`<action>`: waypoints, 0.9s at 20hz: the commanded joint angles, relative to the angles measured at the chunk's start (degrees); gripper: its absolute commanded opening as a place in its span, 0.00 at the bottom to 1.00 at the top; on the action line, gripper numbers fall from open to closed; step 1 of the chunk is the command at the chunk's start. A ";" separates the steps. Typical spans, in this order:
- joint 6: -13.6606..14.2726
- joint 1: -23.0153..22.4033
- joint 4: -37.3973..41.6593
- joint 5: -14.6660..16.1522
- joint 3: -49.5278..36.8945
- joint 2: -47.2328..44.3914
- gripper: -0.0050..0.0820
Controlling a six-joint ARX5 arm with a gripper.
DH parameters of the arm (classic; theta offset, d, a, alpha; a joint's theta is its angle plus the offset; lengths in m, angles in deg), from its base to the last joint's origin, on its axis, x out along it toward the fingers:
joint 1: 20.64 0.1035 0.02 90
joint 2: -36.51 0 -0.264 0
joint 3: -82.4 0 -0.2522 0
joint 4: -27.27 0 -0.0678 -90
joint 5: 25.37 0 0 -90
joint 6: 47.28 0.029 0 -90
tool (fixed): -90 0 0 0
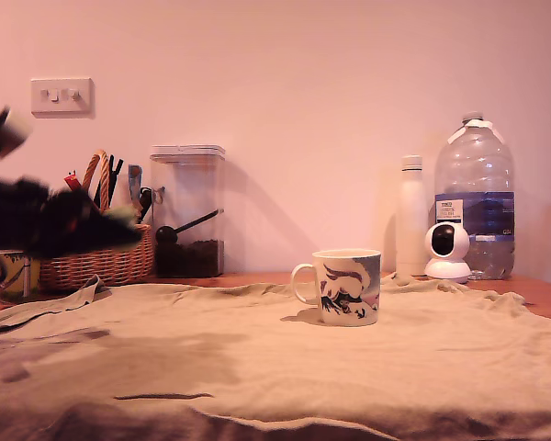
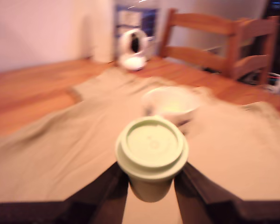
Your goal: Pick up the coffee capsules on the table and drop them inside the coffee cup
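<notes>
Pale green, the coffee capsule (image 2: 151,154) is held between the closed jaws of the tool (image 2: 150,186) (blurred), above the cloth-covered table (image 2: 32,100) near the coffee cup (image 2: 171,103).

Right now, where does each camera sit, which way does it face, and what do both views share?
Exterior view: low at the table's edge, facing the wall across the cloth; blurred arm at its left.
Wrist view: on the wrist, looking past the gripper, shut on the pale green capsule, toward a chair.
Shared: the coffee cup, cloth, small white camera.
</notes>
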 commanded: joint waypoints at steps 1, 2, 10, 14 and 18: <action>0.48 -1.66 -1.01 -0.96 -0.04 1.90 0.20; 0.44 -2.45 -1.64 -1.60 -0.04 2.73 0.20; 0.39 -3.65 -2.91 -1.75 0.02 4.20 0.20; 0.11 -4.46 -2.89 -3.48 0.11 4.20 0.20; -0.57 -7.80 -4.52 -5.57 3.21 4.13 0.20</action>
